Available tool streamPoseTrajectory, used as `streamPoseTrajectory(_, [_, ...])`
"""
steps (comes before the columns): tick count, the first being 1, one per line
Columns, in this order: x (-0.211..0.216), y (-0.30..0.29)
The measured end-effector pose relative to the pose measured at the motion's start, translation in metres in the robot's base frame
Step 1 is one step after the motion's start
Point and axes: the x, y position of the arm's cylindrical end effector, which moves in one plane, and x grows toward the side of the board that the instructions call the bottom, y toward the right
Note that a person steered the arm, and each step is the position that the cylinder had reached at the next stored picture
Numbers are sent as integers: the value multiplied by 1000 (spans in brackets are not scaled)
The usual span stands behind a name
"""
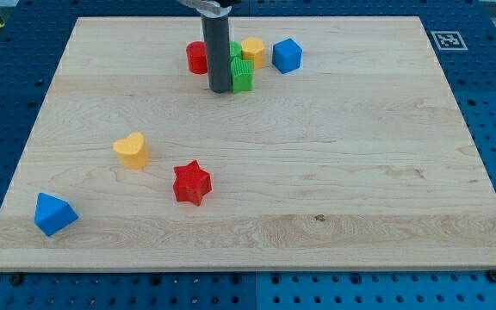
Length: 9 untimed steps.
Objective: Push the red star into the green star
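Note:
The red star (191, 182) lies on the wooden board (360, 172), left of centre towards the view's bottom. The green star (242, 76) sits near the view's top, partly hidden behind my rod. My tip (220, 89) rests on the board right beside the green star, on its left, far above the red star. A second green block behind the rod is mostly hidden.
A red round block (196, 58), a yellow block (253, 51) and a blue block (287, 55) cluster around the green star at the top. A yellow heart (132, 150) lies up-left of the red star. A blue block (54, 213) sits at bottom left.

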Motion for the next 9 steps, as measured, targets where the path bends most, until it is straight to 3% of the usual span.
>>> streamPoseTrajectory(1, [25, -2])
streamPoseTrajectory(3, [114, -20])
streamPoseTrajectory(6, [150, -61])
streamPoseTrajectory(9, [225, -72])
